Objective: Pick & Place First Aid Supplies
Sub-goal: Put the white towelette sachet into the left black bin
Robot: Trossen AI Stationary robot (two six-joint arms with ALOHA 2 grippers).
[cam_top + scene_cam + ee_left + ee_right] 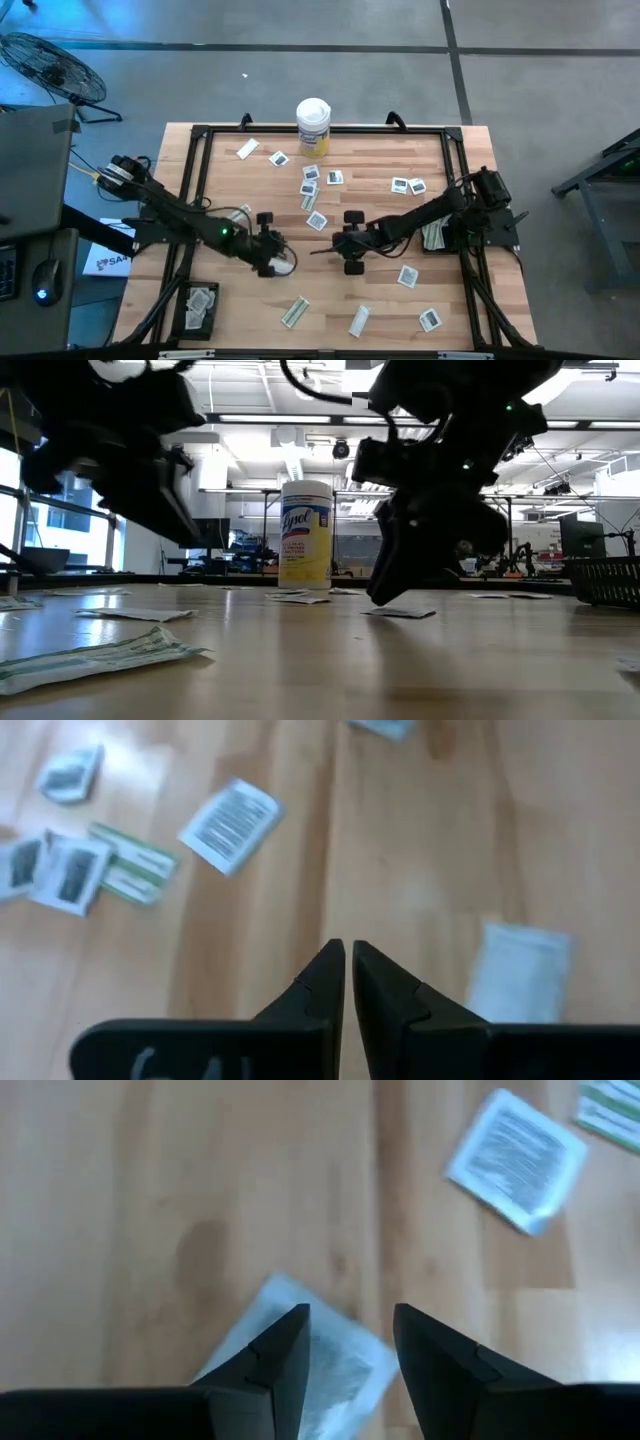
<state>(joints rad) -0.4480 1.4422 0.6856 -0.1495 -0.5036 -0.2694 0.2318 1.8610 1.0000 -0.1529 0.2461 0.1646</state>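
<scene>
Small first aid packets lie flat and scattered on the wooden table (380, 300): square white sachets (316, 221) and oblong wrappers (294, 312). My left gripper (278, 245) is shut and empty above bare wood (347, 948), left of centre, with a white packet (515, 970) beside it. My right gripper (338, 246) is open near the table's middle. Its two fingers (290, 1330) stand low over a square sachet (320, 1365). In the low view, the right gripper (385, 592) reaches close to the table by a sachet (400, 612). I cannot tell whether it touches.
A tall white canister with a yellow label (313, 125) stands at the far middle edge. A black bin (197, 308) with packets sits at the near left, and another bin (435, 235) with green wrappers at the right. A black frame (200, 135) runs around the table.
</scene>
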